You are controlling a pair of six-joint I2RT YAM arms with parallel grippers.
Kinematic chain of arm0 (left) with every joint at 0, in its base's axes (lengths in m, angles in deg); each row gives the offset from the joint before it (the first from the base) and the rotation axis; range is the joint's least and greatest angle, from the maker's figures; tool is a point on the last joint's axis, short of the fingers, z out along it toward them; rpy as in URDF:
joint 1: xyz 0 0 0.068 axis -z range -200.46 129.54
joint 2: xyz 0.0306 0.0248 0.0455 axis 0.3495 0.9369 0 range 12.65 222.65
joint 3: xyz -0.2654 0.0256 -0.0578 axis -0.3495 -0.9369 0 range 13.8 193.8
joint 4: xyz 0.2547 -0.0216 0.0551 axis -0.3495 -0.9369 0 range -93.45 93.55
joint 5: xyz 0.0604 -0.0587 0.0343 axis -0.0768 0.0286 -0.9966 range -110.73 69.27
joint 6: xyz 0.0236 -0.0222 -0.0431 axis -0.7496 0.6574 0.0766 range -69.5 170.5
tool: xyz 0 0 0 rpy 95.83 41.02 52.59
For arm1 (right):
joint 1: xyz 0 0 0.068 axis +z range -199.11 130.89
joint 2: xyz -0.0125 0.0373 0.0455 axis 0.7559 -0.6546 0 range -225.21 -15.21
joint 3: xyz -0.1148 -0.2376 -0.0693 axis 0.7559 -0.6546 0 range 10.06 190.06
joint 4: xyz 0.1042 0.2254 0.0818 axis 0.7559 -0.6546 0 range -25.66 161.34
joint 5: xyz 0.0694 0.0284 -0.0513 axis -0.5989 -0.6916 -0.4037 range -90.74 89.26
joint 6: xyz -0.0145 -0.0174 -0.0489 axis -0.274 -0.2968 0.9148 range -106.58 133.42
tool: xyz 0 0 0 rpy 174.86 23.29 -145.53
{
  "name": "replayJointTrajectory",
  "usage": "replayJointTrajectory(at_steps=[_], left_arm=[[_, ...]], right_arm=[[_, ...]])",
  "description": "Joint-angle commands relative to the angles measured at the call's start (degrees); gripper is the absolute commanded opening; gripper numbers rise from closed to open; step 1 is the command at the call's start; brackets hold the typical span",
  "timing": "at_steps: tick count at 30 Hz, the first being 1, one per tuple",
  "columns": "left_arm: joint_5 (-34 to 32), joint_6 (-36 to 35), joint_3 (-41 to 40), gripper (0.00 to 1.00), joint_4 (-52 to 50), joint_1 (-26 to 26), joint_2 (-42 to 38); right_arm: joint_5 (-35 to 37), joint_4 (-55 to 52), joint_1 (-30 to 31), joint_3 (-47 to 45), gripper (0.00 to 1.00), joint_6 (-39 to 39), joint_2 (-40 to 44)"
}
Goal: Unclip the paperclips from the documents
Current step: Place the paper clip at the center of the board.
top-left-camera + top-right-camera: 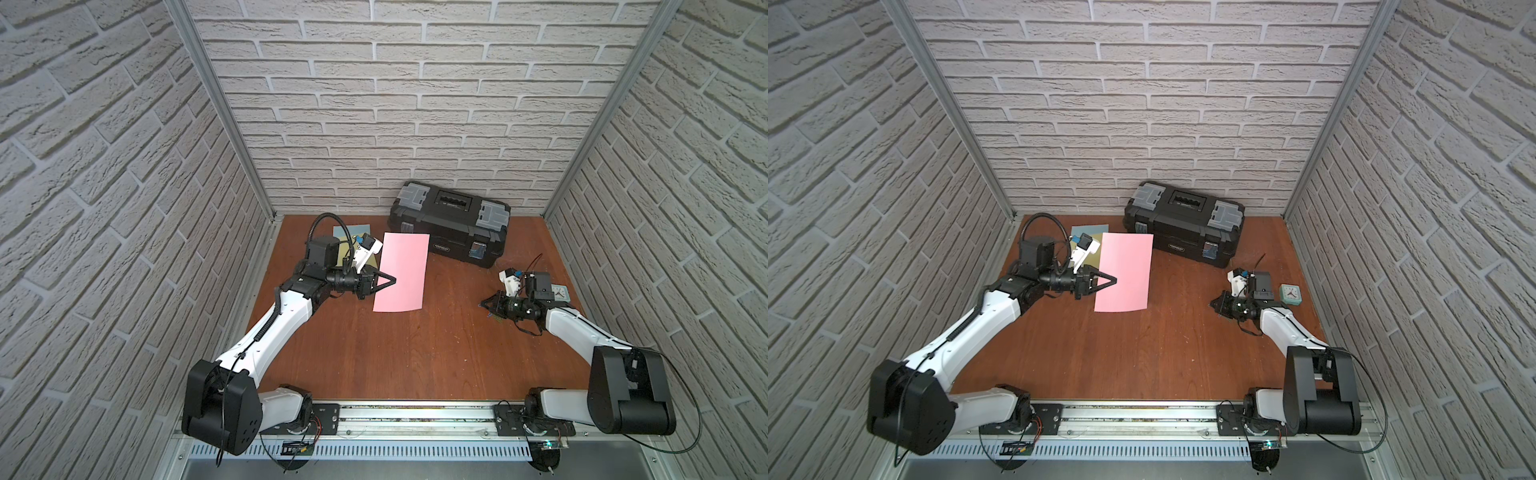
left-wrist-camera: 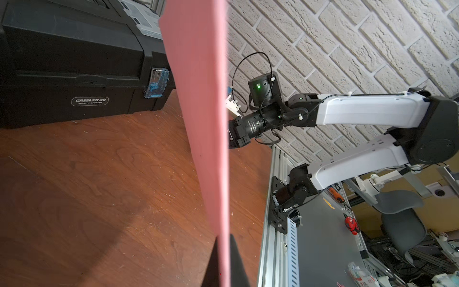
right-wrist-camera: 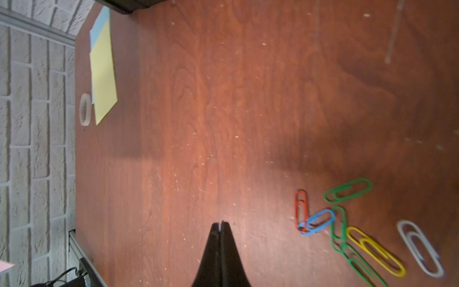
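We find the left gripper [image 1: 392, 281] clamped on a long edge of a plain pink paper sheet [image 1: 402, 270]. The left wrist view shows the sheet edge-on above the brown wooden table [image 1: 395, 353], in front of a black plastic toolbox [image 1: 451, 224]. Well apart from it, the right gripper [image 3: 221, 224] hangs low over the wood, its black jaws pressed together. Just beside it we see loose wire paperclips [image 3: 338, 231] in red, blue, green, yellow and silver, some overlapping. Near the far left corner a plain yellow sheet [image 3: 103, 74] lies flat over a light blue sheet [image 3: 99, 22], with a clear tape roll [image 3: 85, 109] just beside them. A small teal clock [image 1: 1290, 294] sits near the right arm.
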Motion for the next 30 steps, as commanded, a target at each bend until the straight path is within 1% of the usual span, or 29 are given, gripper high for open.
replayJointTrajectory(at_steps=[1, 9, 12, 15, 17, 19, 21, 26, 30], left_arm=[[-1.1, -1.4, 1.4, 0.0, 1.2, -0.4, -0.1], [-2.5, -1.8, 1.4, 0.0, 0.4, -0.4, -0.6], [-2.8, -1.9, 1.4, 0.0, 0.2, -0.4, -0.6], [-3.2, -2.0, 1.5, 0.0, 0.1, -0.6, -0.6], [-3.6, -2.1, 1.5, 0.0, -0.2, -0.5, -0.7], [-4.4, -2.2, 1.4, 0.0, -0.5, -0.6, -0.9], [-5.2, -2.2, 1.4, 0.0, -0.7, -0.7, -1.0], [-9.6, -2.2, 1.6, 0.0, -1.7, -1.1, -0.6], [-10.7, -2.0, 1.7, 0.0, -1.9, -1.3, -0.4]], right_arm=[[4.3, -1.5, -0.8, 0.0, 0.03, -1.6, 0.8], [7.0, -4.0, -1.5, 0.9, 0.03, -1.2, -2.5], [7.4, -4.4, -1.6, 1.5, 0.05, -1.3, -4.2], [7.8, -4.9, -1.6, 2.0, 0.1, -1.4, -5.4], [8.4, -5.1, -1.6, 1.9, 0.17, -1.5, -5.3], [9.2, -5.4, -1.5, 1.9, 0.22, -1.5, -4.7], [9.9, -6.1, -1.5, 2.1, 0.26, -1.4, -3.9], [10.9, -7.9, -1.5, 3.1, 0.33, -0.7, -3.3], [12.1, -10.4, -1.5, 4.3, 0.39, 0.1, -3.8]])
